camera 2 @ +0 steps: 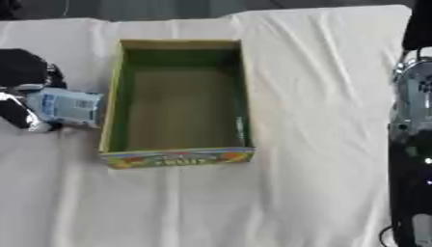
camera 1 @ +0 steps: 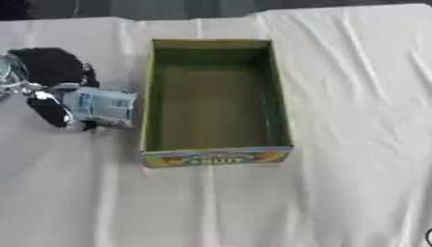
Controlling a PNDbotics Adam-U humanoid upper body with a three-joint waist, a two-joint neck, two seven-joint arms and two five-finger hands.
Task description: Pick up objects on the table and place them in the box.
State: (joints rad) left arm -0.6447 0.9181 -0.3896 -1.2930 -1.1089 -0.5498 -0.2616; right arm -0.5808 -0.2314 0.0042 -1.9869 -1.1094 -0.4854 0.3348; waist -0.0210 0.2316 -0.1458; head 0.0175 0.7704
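A: Far left, on the white-draped counter (camera 1: 354,72): left robot hand (camera 1: 50,91), black with silver joints, fingers curled round a small pale-blue packet (camera 1: 103,103).

B: Packet position?

A: Held just beside the left wall of the box (camera 1: 145,96), outside it, near the cloth; hard to tell whether touching the cloth or lifted. Printed face up, long side roughly level, slightly tilted.

B: And the middle?

A: Open cardboard box, green inside, brownish floor, nothing visible within. Long axis running away from the camera. Colourful printed panel on the near short wall. Standing flat on the cloth, a little askew.

B: Further right?

A: Bare white cloth with creases and folds, reaching to the far edge, dark background beyond.

B: Right side?

A: Black and silver right arm (camera 2: 411,159) running down the right edge of the right eye view, well apart from the box. Right robot hand itself out of sight in both views; only a dark sliver at the lower right corner of the left eye view.
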